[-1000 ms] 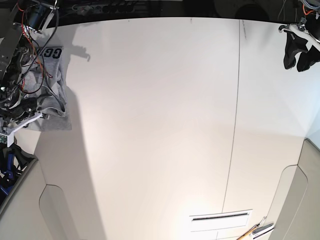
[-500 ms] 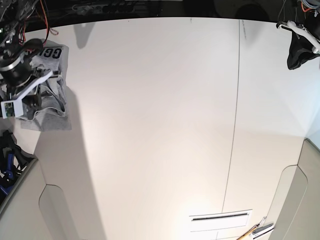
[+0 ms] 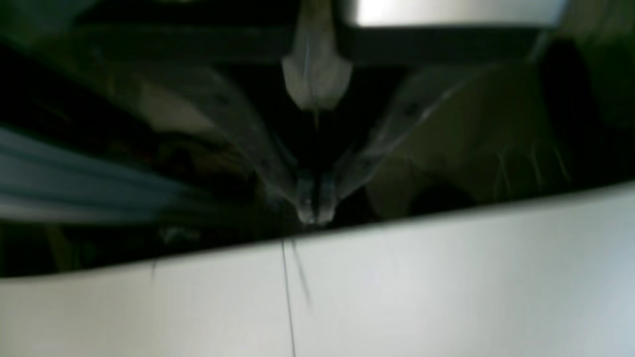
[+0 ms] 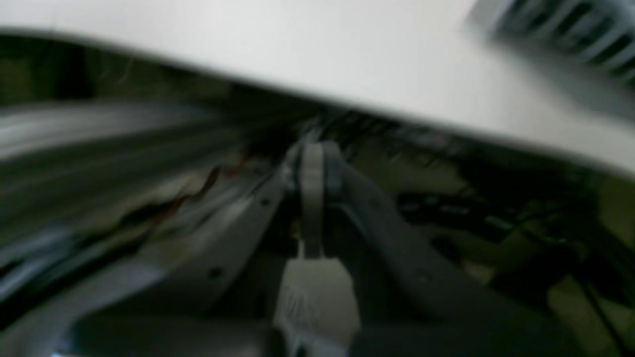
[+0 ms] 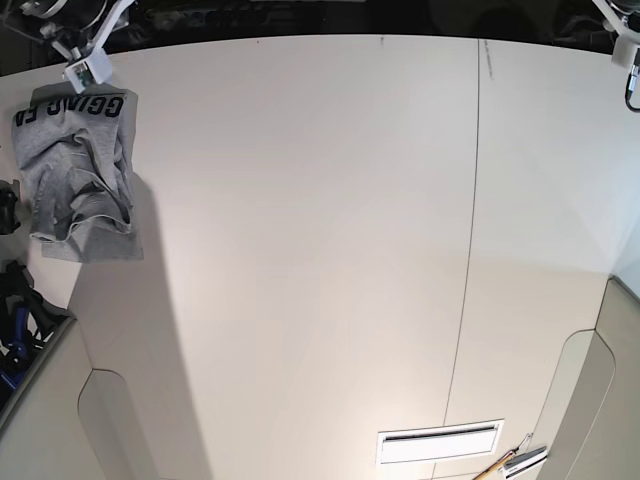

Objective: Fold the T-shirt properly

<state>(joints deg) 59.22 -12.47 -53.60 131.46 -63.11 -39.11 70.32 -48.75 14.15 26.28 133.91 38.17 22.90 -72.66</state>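
Note:
The heather-grey T-shirt [image 5: 78, 170] lies crumpled in a heap at the far left edge of the white table [image 5: 320, 240], with black block letters showing along its top. No gripper touches it. Only a tip of the right arm [image 5: 85, 50] shows at the top left corner of the base view, above the shirt. Only a tip of the left arm [image 5: 628, 50] shows at the top right corner. In the blurred right wrist view my right gripper [image 4: 312, 163] has its fingers together and empty. In the left wrist view my left gripper [image 3: 312, 215] is likewise shut and empty, beyond the table edge.
A seam [image 5: 470, 240] runs down the table right of centre. A slotted vent [image 5: 438, 440] and a small tool [image 5: 520, 462] sit at the front right. Dark gear [image 5: 15, 320] stands off the left edge.
The right arm has lifted off the T-shirt and swung up to the top left corner, leaving the heap uncovered. The left arm has risen almost out of the top right corner.

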